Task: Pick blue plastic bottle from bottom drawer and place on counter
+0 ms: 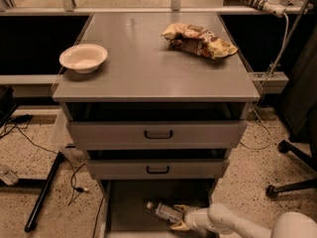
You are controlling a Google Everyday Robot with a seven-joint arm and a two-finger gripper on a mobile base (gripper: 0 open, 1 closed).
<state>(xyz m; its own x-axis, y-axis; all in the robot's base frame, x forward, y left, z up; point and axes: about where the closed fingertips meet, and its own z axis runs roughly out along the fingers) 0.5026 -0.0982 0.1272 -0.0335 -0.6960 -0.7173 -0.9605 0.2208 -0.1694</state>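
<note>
Camera view, single frame: bottom drawer [124, 207] pulled out, the two shallower drawers above it also partly out.

Blue plastic bottle [166, 212] lies on its side on the drawer floor, white cap to the left, base to the right. Not lifted.

Gripper [178, 217] is down inside the bottom drawer, reaching in from the right. Its fingers [179, 208] are spread, one on each side of the bottle's base end (contact with the plastic cannot be made out, so no hold is recorded).

Step in hand, as judged: the grasp, at the point of closing. The pick is not done and the place is not begun.

Next move calls for closing onto the bottle. The hold is near the base, so the bottle may swing when raised. The lift must then come out forward, clear of the middle drawer [157, 169] overhanging the drawer's back.

Counter [148, 78] carries a white bowl [83, 58] at left and a crumpled snack bag [198, 39] at back right; bare metal shows between them and toward the front edge
</note>
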